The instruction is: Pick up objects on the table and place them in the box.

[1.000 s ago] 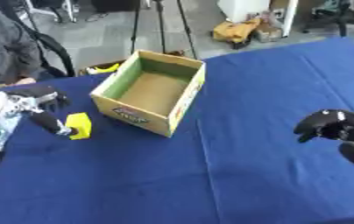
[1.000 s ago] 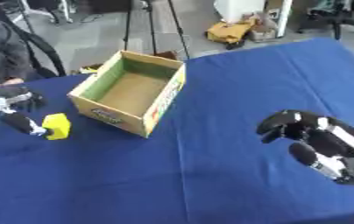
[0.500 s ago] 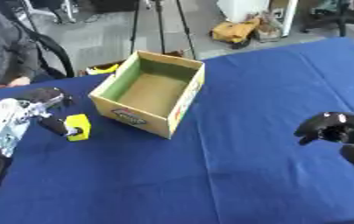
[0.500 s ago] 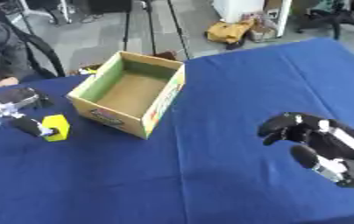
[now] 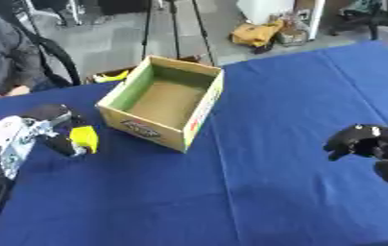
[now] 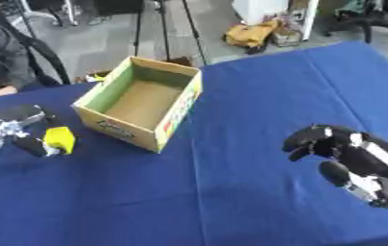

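block (image 5: 84, 136) small, yellow, pinched in left hand (image 5: 53, 129) beside box (image 5: 165, 108).

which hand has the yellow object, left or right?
The left hand, at the view's left beside the box, has its fingers closed around the yellow block. The right hand, low on the right, is curled over bare blue cloth and holds nothing.
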`<state>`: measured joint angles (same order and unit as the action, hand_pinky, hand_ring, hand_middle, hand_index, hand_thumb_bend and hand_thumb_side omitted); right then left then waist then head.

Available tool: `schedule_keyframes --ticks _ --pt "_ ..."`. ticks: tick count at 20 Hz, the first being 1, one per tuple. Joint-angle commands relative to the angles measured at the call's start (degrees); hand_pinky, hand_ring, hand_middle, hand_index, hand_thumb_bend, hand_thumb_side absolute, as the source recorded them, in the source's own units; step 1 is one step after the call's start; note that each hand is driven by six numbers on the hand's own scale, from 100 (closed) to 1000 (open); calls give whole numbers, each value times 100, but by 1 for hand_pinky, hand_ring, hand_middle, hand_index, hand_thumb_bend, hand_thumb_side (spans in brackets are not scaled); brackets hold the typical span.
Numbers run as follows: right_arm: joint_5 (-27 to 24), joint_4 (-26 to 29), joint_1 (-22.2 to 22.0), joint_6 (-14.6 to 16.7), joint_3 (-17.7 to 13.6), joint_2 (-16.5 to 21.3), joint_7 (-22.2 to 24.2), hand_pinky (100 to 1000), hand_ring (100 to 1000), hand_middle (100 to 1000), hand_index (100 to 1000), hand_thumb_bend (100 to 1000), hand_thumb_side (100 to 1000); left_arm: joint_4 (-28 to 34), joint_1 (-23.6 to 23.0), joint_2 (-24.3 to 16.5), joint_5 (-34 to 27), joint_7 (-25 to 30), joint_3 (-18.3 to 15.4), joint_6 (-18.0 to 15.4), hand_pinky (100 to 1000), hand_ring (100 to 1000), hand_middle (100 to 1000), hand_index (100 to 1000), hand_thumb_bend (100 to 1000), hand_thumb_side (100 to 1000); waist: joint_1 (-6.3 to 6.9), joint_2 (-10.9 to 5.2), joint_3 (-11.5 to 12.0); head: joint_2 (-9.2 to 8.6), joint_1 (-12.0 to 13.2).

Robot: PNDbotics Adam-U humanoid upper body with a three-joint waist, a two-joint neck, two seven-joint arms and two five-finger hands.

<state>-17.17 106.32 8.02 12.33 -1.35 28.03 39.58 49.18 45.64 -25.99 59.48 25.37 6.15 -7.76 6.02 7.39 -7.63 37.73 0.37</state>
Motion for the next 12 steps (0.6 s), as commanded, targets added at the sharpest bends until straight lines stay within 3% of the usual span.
schedule_keyframes --ticks 1,3,8,12 --pt "18 78 63 14 -21 115 17 719 787 742 797 286 588 38 60 -83 -59 -14 6 1 745 667 631 790 473 334 -23 -57 -9 -48 9" --pt "23 78 65 17 -20 114 18 719 787 742 797 285 589 28 47 -71 -73 -36 13 10 735 650 612 770 436 320 -22 -52 -13 -52 8" --pt "19 77 70 20 -26 112 16 719 787 742 797 285 588 16 20 -71 -100 -106 20 99 685 567 522 658 100 251 -26 -49 -19 -67 0" --pt "15 75 66 23 -34 111 9 719 787 742 797 286 587 89 37 -123 -232 -97 -4 208 642 497 451 576 100 253 -31 -56 -16 -72 -10"
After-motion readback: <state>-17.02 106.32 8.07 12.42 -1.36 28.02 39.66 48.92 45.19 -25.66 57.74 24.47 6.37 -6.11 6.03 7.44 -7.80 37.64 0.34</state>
